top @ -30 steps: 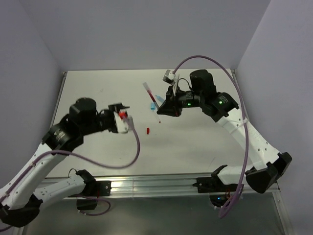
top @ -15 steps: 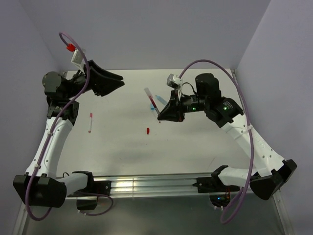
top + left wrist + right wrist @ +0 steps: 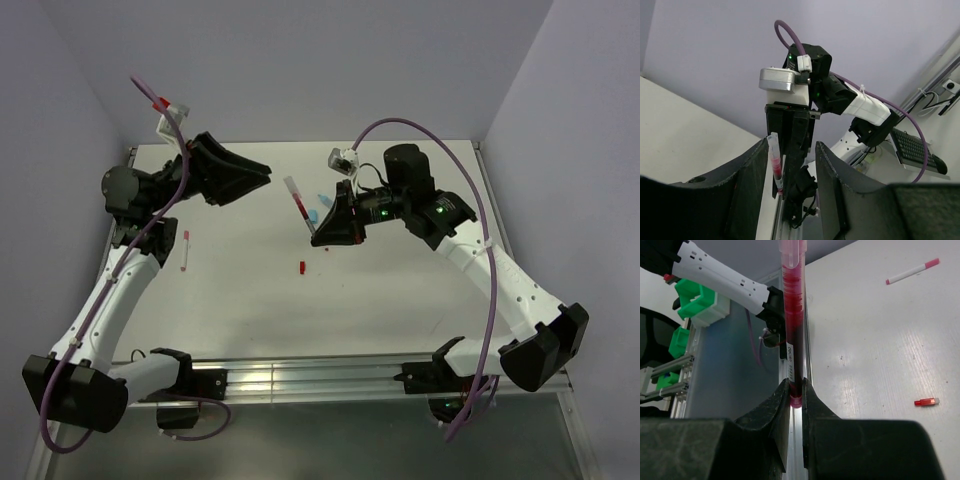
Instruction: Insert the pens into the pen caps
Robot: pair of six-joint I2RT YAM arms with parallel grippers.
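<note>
My right gripper [image 3: 318,235] is shut on the lower end of a dark red pen [image 3: 295,200], which stands up out of the jaws [image 3: 792,335]. My left gripper [image 3: 258,178] hangs raised at the back left, open and holding nothing, and points toward that pen. In the left wrist view the pen [image 3: 774,162] shows between the open fingers, some way off. A white pen with a red end [image 3: 185,250] lies on the table at the left. A red pen cap [image 3: 302,267] lies mid-table. A light blue pen cap [image 3: 314,213] lies just behind the right gripper.
The white table [image 3: 400,290] has walls close on three sides. Purple cables loop above both arms. A metal rail [image 3: 300,378] runs along the near edge between the arm bases.
The left arm, at mid-table a second ago, has swung up to the back left. The right gripper shifted slightly left.
</note>
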